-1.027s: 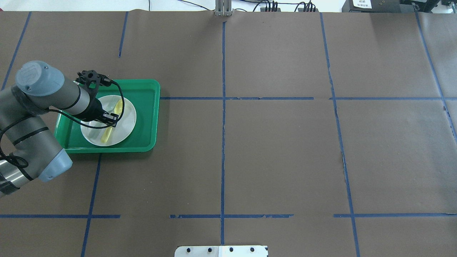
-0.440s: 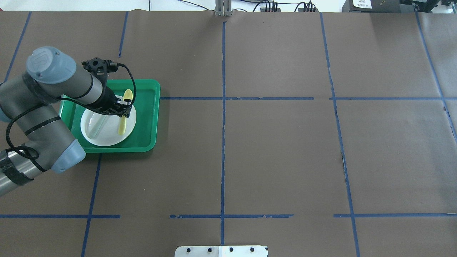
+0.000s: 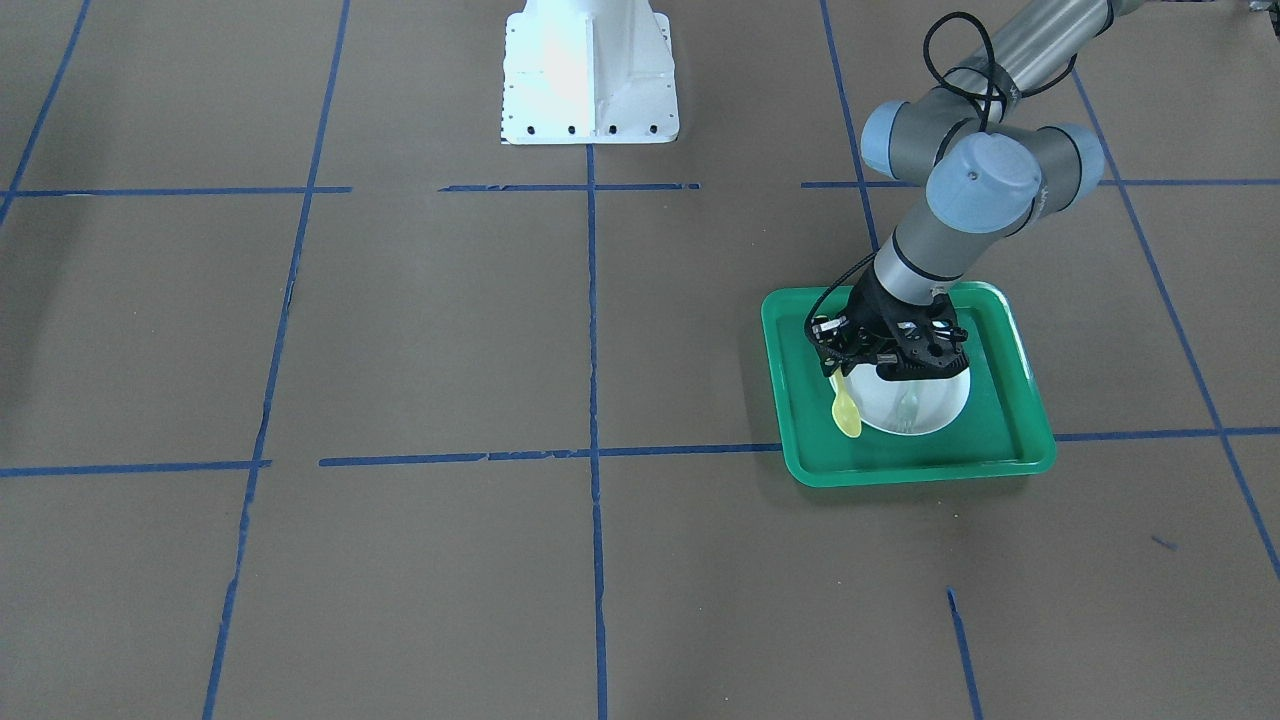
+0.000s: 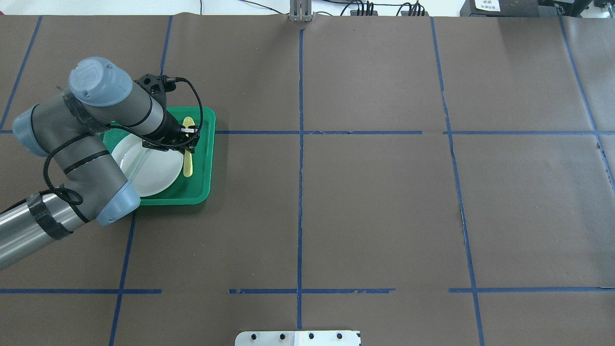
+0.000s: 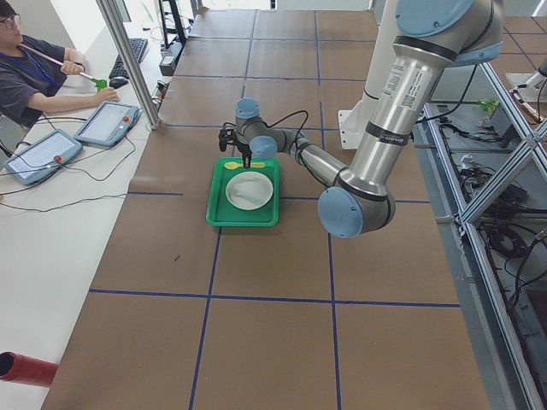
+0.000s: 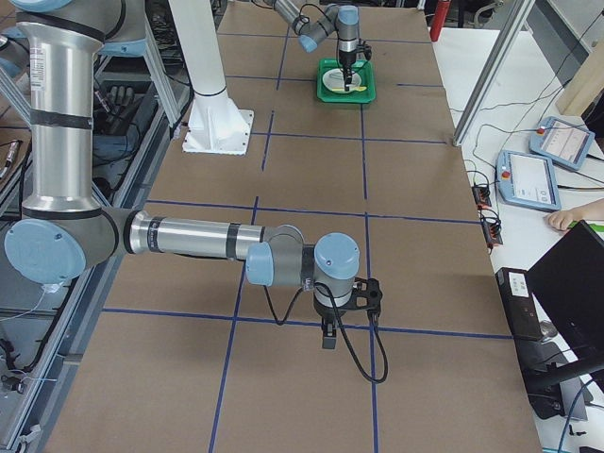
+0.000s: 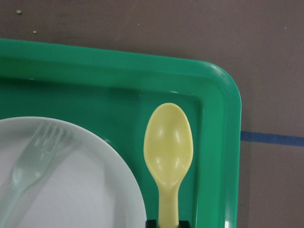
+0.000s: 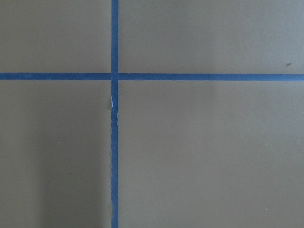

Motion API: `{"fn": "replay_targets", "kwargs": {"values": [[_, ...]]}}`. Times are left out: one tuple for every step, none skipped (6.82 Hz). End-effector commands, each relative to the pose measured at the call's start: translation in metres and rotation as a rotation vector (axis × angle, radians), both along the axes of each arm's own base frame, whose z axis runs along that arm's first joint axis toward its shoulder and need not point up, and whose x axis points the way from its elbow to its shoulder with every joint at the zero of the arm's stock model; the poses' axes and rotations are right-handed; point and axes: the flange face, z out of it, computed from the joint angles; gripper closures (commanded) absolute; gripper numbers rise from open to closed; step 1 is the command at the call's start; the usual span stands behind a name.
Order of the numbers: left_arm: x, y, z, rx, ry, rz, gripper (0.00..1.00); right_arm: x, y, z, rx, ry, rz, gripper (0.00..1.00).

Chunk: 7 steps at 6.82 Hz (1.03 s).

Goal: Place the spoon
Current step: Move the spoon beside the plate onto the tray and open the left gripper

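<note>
The pale-yellow spoon (image 4: 188, 146) is held by its handle in my left gripper (image 4: 188, 140), which is shut on it. The spoon is over the floor of the green tray (image 4: 204, 158), between the white plate (image 4: 153, 170) and the tray's right rim. In the left wrist view the spoon bowl (image 7: 168, 145) points away from the fingertips, next to the plate (image 7: 80, 190). In the front view the spoon (image 3: 846, 410) sticks out below the gripper (image 3: 848, 362). My right gripper (image 6: 327, 332) points down at bare table; I cannot tell whether it is open or shut.
A translucent grey-green fork (image 7: 33, 166) lies on the plate; it also shows in the front view (image 3: 907, 405). The tray rim (image 7: 223, 142) is close beside the spoon. Brown paper with blue tape lines (image 4: 300, 192) covers the table. The robot's white base (image 3: 588, 70) stands mid-table.
My left gripper has carried the spoon from over the plate to the right and slightly away, off the plate to the tray strip at its right. The fork stayed on the plate.
</note>
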Motion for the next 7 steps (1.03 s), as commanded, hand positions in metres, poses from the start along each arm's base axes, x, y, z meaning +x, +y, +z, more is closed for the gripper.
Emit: {"fn": "replay_targets", "kwargs": {"values": [[0.0135,0.0037,0.0031,-0.008,-0.005,0.014,0.95,0.0,0.0003,0.0003,-0.002,0.0,0.0,0.0],[0.0173,0.0072,0.0042,-0.006,-0.007,0.022,0.85,0.0,0.0002,0.0002,0.0,0.0,0.0,0.0],[0.018,0.0078,0.004,-0.003,-0.007,0.023,0.72,0.0,0.0002,0.0002,0.0,0.0,0.0,0.0],[0.0178,0.0081,0.005,-0.002,-0.008,0.025,0.64,0.0,0.0003,0.0003,-0.002,0.0,0.0,0.0],[0.0176,0.0082,0.0041,0.001,-0.006,0.026,0.63,0.0,0.0002,0.0002,0.0,0.0,0.0,0.0],[0.0172,0.0086,0.0028,0.005,-0.005,0.028,0.63,0.0,0.0003,0.0003,-0.002,0.0,0.0,0.0],[0.0146,0.0095,-0.0039,0.014,0.005,0.027,0.63,0.0,0.0002,0.0002,0.0,0.0,0.0,0.0]]}}
